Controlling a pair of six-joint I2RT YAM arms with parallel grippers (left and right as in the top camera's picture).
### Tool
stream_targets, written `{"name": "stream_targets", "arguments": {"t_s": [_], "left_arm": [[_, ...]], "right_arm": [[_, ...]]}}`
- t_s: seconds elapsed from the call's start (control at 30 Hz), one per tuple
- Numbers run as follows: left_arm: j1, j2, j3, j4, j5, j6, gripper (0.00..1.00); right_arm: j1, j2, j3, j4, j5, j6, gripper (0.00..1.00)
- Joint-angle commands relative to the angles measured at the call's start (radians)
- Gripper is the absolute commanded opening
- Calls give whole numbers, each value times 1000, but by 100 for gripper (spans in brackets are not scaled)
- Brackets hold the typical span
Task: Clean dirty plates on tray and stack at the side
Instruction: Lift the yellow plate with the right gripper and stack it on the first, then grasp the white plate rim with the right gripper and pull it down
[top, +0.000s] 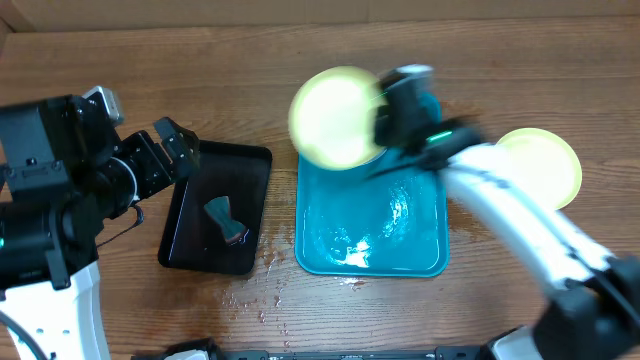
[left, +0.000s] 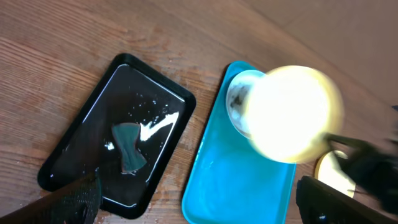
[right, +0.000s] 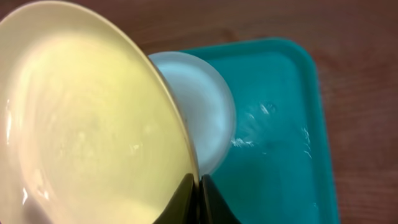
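Note:
My right gripper (top: 385, 105) (right: 199, 186) is shut on the rim of a pale yellow-green plate (top: 335, 115) (right: 93, 124) (left: 289, 112) and holds it lifted and tilted over the far end of the turquoise tray (top: 370, 255) (left: 236, 186) (right: 280, 124). A mint-white plate (right: 208, 106) (left: 236, 102) lies on the tray beneath it, mostly hidden in the overhead view. A second yellow-green plate (top: 545, 160) (left: 329, 174) lies on the table right of the tray. My left gripper (top: 175, 150) (left: 199, 202) is open and empty, above the black tray's left side.
A narrow black tray (top: 215, 210) (left: 112, 143) left of the turquoise tray holds a teal sponge (top: 225, 220) (left: 127, 146). Water drops lie on the wood near the tray's front edge (top: 270, 290). Cardboard borders the far table edge (top: 200, 15).

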Motion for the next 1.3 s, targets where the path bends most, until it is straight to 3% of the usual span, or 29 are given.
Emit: {"name": "stream_targets", "arguments": {"t_s": [0.0, 0.2, 0.37, 0.43, 0.47, 0.6, 0.87, 1.07, 1.27], "left_arm": [[4, 29, 19, -16, 11, 49, 100], [4, 86, 17, -67, 8, 74, 99], [-3, 143, 17, -79, 11, 95, 100], [-15, 161, 17, -88, 11, 124, 98], [-23, 170, 17, -96, 10, 141, 97], [-51, 194, 16, -117, -57, 156, 96], [-70, 203, -68, -108, -132, 143, 95], [-70, 203, -176, -72, -208, 141, 90], [-80, 203, -259, -43, -259, 141, 91]], "right_arm": [[-279, -80, 27, -111, -327, 101, 4], [-732, 2, -4, -286, -314, 88, 4], [-883, 85, -83, -293, -298, 50, 4], [-892, 98, -108, -283, -297, 33, 14], [-888, 98, -110, -279, -298, 10, 33], [-827, 57, -89, -252, -306, -64, 46], [-481, -31, -66, -45, -400, -272, 49], [-220, 65, -82, 167, -111, -288, 65], [-100, 247, -85, 369, -87, -303, 76]]}}
